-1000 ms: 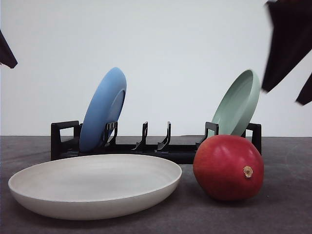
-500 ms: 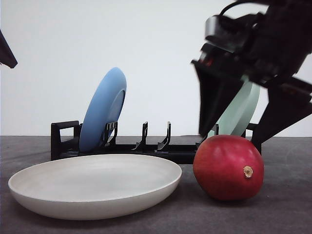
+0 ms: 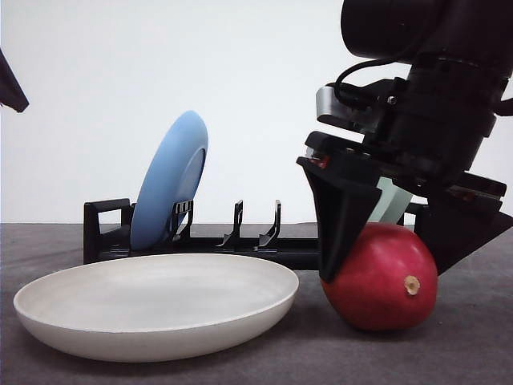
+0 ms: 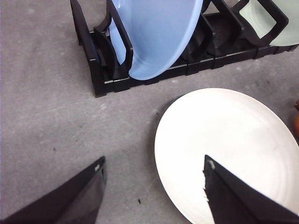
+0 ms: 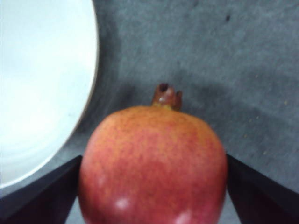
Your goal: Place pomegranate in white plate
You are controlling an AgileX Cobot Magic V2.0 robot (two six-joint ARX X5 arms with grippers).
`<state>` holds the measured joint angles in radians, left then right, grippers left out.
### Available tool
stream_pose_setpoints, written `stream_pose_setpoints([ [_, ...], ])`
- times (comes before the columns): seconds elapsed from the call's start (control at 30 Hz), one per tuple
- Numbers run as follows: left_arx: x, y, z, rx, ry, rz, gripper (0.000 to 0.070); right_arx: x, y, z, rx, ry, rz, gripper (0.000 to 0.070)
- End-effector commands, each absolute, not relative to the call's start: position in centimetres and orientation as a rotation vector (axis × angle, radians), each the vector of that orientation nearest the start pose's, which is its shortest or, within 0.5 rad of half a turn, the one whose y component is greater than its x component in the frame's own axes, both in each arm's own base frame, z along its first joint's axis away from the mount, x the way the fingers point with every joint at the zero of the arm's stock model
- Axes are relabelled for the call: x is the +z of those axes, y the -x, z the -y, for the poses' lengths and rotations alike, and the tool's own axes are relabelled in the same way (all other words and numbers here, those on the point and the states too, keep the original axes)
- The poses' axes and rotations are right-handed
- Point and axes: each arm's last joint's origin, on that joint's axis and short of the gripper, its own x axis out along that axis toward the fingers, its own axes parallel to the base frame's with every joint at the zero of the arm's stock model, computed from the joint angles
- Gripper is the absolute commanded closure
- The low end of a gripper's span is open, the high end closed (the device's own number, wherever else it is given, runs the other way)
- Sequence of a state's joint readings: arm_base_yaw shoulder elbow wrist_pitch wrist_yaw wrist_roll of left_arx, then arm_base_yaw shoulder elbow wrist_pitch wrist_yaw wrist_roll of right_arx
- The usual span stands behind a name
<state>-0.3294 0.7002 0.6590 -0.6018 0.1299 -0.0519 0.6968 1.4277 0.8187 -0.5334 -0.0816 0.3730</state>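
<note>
Red pomegranate (image 3: 383, 281) betw. open right tool (image 3: 393, 253) fingers.

Three plates: one white plate (image 3: 156, 309) flat on the table (image 3: 48, 241), one blue plate (image 3: 170, 178) and one green plate (image 4: 271, 21) standing in one rack (image 3: 232, 241). One pomegranate (image 3: 385, 281). Two end effectors: right (image 3: 393, 241), left (image 4: 154, 196).

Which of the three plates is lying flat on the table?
The white plate; the blue plate and the pale green plate stand upright in the black rack.
</note>
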Motion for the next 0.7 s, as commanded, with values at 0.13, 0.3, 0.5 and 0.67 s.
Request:
stream_pose_setpoints([
  [0.13,27.2,-13.5,5.1,-0.434,-0.020,-0.631,0.0305,19.5,-20.0,-16.8,0.453,0.067,-1.257,0.0160],
  [0.3,27.2,-13.5,5.1,-0.434,-0.020,-0.631,0.0306,22.3,-20.6,-17.3,0.501,0.126,-1.239,0.0161],
  [0.5,27.2,-13.5,5.1,-0.434,-0.020,-0.631,0.0305,24.4,-20.9,-19.8,0.688,0.120,-1.148,0.0161],
  [0.67,27.2,-13.5,5.1,-0.434,-0.020,-0.631,0.0306,23.8,-20.7,-22.6,0.797,0.120,-1.069,0.0161],
])
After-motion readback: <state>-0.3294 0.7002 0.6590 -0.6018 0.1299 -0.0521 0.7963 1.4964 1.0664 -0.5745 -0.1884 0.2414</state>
